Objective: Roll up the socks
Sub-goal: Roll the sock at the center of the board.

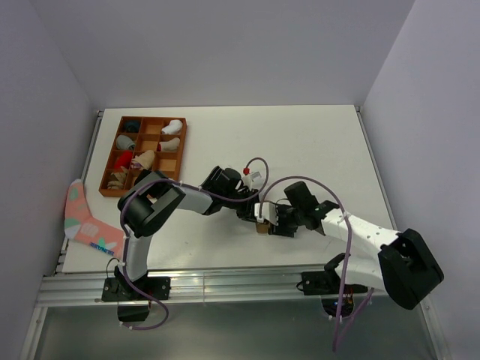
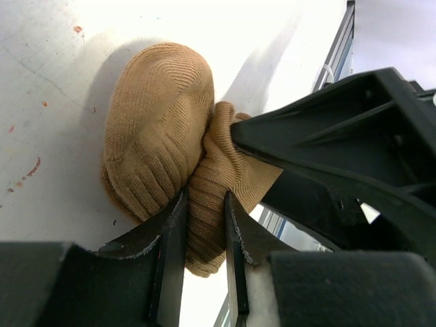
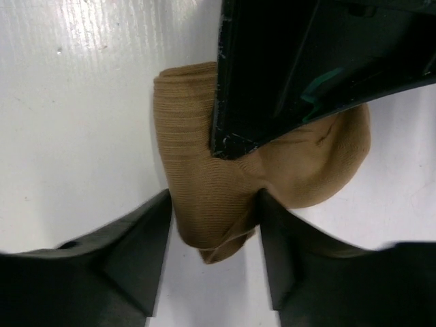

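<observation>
A tan-brown sock, bunched into a rounded lump with a ribbed fold sticking out, lies on the white table near its front middle. In the left wrist view my left gripper is shut on the sock's ribbed fold. My right gripper comes from the opposite side, and its open fingers are closing around the sock's lower fold. The two grippers meet tip to tip over the sock: left gripper, right gripper. From above they hide most of it.
An orange compartment tray holding several sock bundles stands at the back left. A pink sock with teal patches lies at the table's left edge. A metal rail runs along the near edge.
</observation>
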`<control>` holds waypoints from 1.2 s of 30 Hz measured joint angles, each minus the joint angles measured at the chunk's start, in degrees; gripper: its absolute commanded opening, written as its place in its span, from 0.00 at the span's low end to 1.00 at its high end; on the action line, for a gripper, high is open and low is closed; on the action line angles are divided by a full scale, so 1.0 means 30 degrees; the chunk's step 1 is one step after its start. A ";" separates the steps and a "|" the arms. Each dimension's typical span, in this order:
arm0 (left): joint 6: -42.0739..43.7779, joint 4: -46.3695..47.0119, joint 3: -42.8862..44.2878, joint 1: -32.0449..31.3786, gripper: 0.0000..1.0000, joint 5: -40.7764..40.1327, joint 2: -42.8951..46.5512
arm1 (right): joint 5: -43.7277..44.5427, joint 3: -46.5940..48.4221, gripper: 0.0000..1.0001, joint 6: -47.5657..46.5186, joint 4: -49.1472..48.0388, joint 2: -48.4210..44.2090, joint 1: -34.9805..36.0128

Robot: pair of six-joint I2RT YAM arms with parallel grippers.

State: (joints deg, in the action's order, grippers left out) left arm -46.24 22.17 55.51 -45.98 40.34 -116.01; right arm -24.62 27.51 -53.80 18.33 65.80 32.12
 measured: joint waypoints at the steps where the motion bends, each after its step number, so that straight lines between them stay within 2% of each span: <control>1: 0.0000 -0.0029 0.0000 0.0015 0.01 0.0051 0.0000 | 0.0015 0.0160 0.49 -0.0007 -0.0007 0.0284 0.0007; 4: -0.0015 -0.0066 -0.0029 0.0073 0.06 0.0197 0.0000 | -0.0022 0.1093 0.33 0.0160 0.0525 0.1450 0.0000; 9: -0.0408 0.0379 -0.0474 0.0291 0.11 0.0153 0.0146 | -0.0452 0.3483 0.23 0.0721 0.2674 0.3840 -0.0131; 14: -0.0699 0.1341 -0.2055 0.0240 0.13 -0.1858 0.1508 | -0.1341 0.5144 0.21 0.1107 0.3891 0.5654 -0.0379; 21: -0.0925 0.3468 -0.4568 -0.0197 0.28 -0.5952 0.3475 | -0.3198 0.7096 0.20 0.1654 0.5217 0.7934 -0.1239; 32: -0.0488 0.6637 -0.8604 -0.0714 0.33 -1.1307 0.5923 | -0.4677 0.9938 0.20 0.1800 0.8153 1.0783 -0.1996; 36: 0.0153 0.7395 -0.9952 -0.1231 0.34 -1.2444 0.6645 | -0.4830 1.0958 0.20 0.1770 0.9500 1.1730 -0.2178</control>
State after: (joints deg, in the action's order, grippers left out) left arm -45.78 44.36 25.65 -49.67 3.01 -96.07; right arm -39.11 60.38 -48.49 46.83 100.99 25.58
